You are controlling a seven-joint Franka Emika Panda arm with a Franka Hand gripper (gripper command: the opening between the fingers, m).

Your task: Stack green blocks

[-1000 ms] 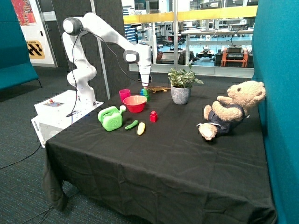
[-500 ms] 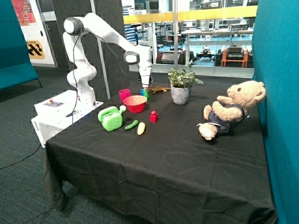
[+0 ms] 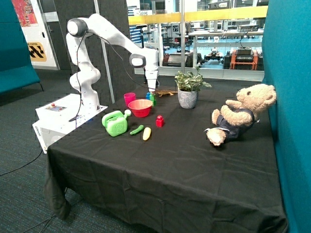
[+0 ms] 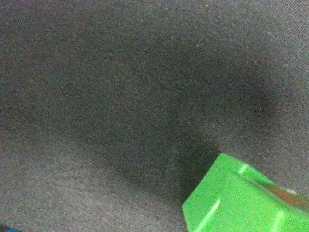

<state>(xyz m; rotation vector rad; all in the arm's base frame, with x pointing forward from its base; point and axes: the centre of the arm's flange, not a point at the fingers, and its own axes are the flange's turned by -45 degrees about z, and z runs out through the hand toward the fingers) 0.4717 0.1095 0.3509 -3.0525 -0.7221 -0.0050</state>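
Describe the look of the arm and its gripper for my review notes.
The arm is glossy white, built of rounded segments with dark grey joint caps and a black cable trailing beside it. It stands on a white base box. The gripper is white too, and its details are too small to make out.

the arm (image 3: 109,34) reaches out, its gripper (image 3: 152,90) pointing straight down.
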